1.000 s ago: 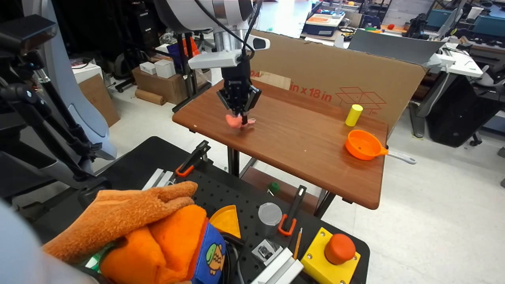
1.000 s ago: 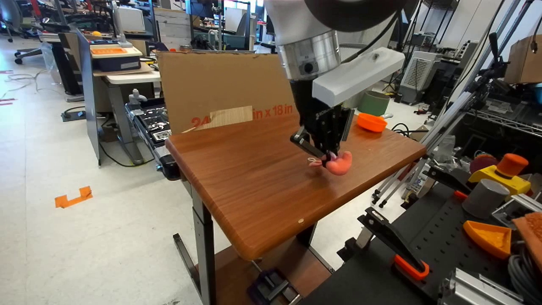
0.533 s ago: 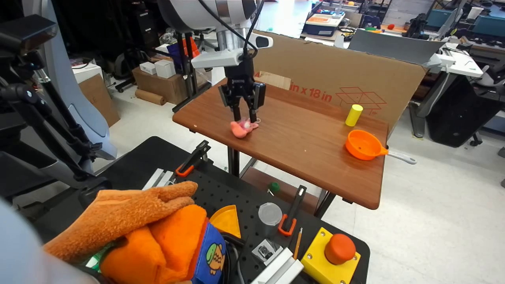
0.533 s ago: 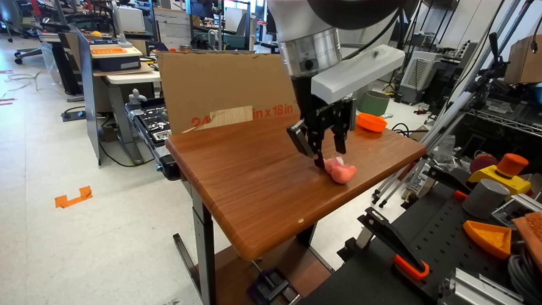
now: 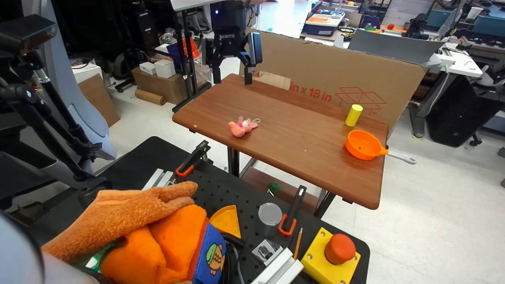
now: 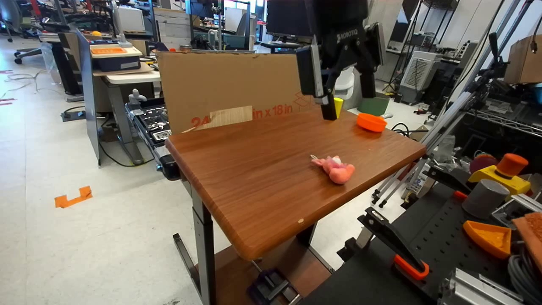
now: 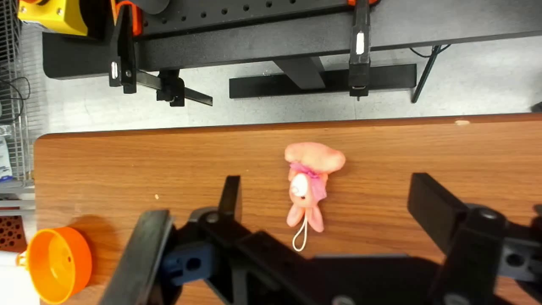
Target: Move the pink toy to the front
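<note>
The pink toy (image 5: pixel 238 129), a small soft bunny-like figure with a white face patch and a cord loop, lies on the brown table near its edge in both exterior views. My gripper (image 5: pixel 232 79) hangs well above the table, its jaws wide apart and nothing between them. From the wrist view the toy (image 7: pixel 315 156) appears below, framed between the spread fingers (image 7: pixel 230 197) but not touched by them. Its rounded pink end points toward the table edge, the ears and loop toward my gripper's base.
An orange bowl (image 5: pixel 361 146) with a grey handle sits at the table's far end, beside an upright yellow cylinder (image 5: pixel 354 115). A cardboard panel (image 5: pixel 315 67) stands along the table's back. Across a gap, a black bench (image 5: pixel 158 154) carries clamps and tools.
The jaws have spread and let go of the pink toy, which dropped onto the table slightly closer to the edge. My gripper then rose well away from it.
</note>
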You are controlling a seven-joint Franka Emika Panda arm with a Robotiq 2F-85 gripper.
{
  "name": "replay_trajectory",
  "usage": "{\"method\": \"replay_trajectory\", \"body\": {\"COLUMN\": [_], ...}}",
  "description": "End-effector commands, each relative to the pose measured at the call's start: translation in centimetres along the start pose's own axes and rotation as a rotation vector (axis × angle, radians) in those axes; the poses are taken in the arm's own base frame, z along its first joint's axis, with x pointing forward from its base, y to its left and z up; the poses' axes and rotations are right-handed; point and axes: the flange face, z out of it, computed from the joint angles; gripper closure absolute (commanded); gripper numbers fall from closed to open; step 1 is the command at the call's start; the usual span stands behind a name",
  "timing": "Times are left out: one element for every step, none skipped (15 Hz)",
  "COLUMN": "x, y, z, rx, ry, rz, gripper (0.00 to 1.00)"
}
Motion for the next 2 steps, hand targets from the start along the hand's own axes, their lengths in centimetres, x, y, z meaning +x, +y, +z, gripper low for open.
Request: {"method": "replay_trajectory", "body": {"x": [-0.23, -0.32], "y": [0.16, 0.23], "z": [-0.14, 0.08], "rx": [0.001, 0.000], "ry": [0.000, -0.005], "rz": [-0.002, -0.003], "gripper": [0.00, 0.00]}}
